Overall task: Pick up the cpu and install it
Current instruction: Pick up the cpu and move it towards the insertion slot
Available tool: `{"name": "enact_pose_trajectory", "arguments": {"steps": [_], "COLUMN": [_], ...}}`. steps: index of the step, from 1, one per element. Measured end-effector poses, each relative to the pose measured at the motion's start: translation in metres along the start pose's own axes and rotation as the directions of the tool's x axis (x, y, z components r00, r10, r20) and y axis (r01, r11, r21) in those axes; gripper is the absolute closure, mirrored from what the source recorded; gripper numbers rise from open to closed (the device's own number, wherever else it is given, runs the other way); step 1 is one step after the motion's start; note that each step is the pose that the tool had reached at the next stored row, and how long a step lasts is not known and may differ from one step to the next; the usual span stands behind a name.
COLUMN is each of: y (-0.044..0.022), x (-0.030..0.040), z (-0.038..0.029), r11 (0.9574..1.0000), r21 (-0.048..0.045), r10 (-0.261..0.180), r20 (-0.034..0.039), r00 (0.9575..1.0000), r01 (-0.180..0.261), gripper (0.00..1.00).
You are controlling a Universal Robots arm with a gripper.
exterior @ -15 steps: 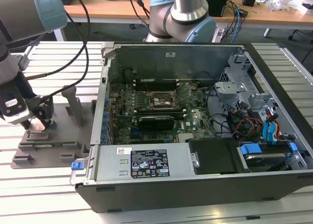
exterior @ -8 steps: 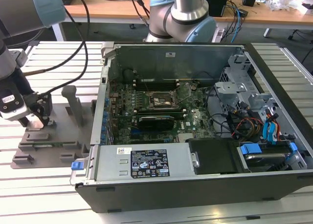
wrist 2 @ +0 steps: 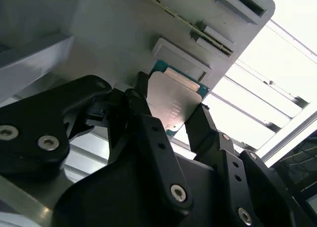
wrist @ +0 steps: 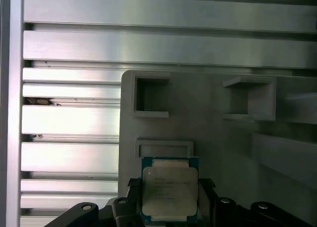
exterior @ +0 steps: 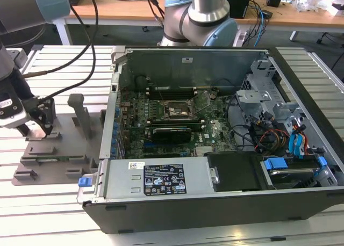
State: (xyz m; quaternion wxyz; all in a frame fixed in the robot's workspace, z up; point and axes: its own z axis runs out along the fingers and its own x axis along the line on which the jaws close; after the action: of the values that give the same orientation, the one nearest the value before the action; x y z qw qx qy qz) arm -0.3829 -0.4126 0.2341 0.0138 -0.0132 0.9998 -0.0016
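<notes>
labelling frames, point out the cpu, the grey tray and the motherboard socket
cpu point(wrist: 170, 190), first wrist view, middle of its silver top
tray point(wrist: 218, 138), first wrist view, bare flat surface
socket point(exterior: 173, 113), exterior view, centre inside its frame

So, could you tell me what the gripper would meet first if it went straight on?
Most likely the grey tray, just beneath the gripper and the cpu, though the depth is hard to judge.
</notes>
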Motion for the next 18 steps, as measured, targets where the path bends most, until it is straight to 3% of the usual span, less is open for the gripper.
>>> {"name": "enact_pose_trajectory", "arguments": {"steps": [18], "y": [0.0], "x": [-0.0009], "z": [-0.033], "r11": [1.0], "r21": [0.0], "r10": [0.0], "r20": [0.0], "r00": [1.0], "r01": [0.0], "gripper": [0.45]}}
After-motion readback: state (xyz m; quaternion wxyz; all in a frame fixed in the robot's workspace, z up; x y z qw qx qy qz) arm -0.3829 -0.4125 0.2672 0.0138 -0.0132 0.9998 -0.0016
